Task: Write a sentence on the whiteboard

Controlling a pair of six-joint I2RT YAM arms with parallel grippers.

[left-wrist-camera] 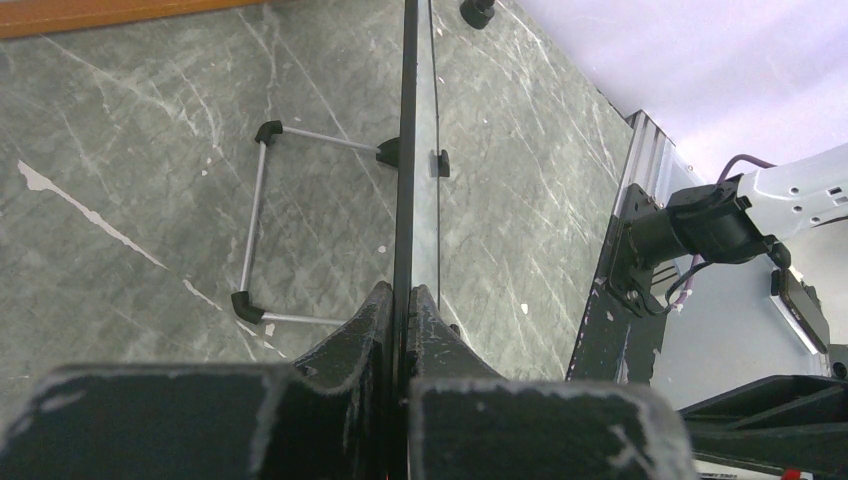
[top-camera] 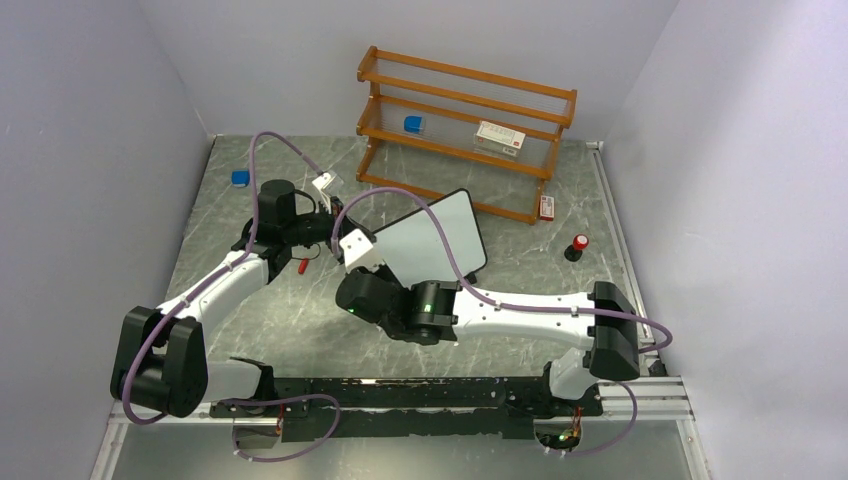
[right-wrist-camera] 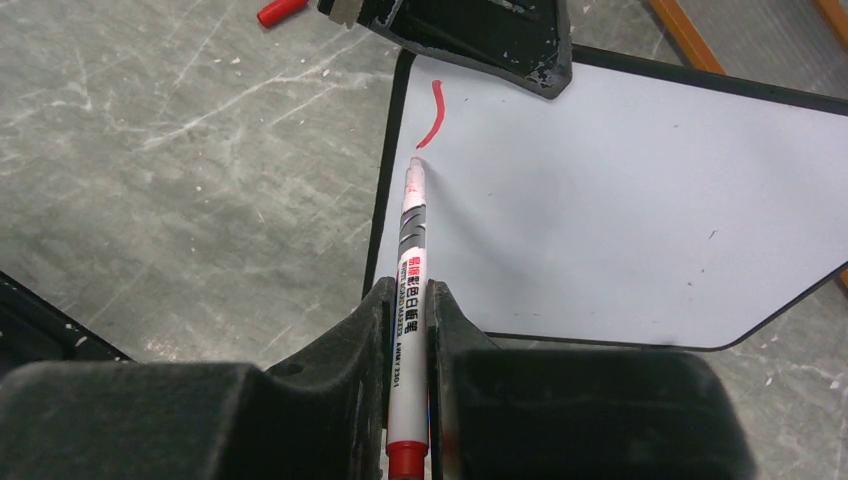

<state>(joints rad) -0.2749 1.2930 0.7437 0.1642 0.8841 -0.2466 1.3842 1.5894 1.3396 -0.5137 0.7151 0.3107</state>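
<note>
Grey-green marbled tabletop (top-camera: 530,250) fills the overhead view, and the whiteboard (top-camera: 435,240) stands tilted at its centre, below the wooden shelf (top-camera: 465,130) at the top of the frame. My left gripper (top-camera: 335,230) comes in from the left to the board's left edge, and my right gripper (top-camera: 383,265) reaches it from below. A red cap (top-camera: 303,265) lies on the table just left of the two.

From the left wrist I see the whiteboard (left-wrist-camera: 410,150) edge-on, a thin black line running up the middle of the frame. My left gripper (left-wrist-camera: 400,300) is pinched tight on that frame, I judge to keep the board from sliding or tipping under the pen. The wire stand (left-wrist-camera: 258,215) props it from the left.

From the right wrist, my right gripper (right-wrist-camera: 408,300) is clamped narrow around a whiteboard marker (right-wrist-camera: 412,250), tip pointing up the frame, a hold that lets my wrist steer the stroke. The tip sits at the upper left of the whiteboard (right-wrist-camera: 620,200), just under a short curved red stroke (right-wrist-camera: 432,115); whether it touches I cannot tell. The left gripper (right-wrist-camera: 470,35) bites the upper left corner. With one mark drawn, I judge the sentence barely begun
</note>
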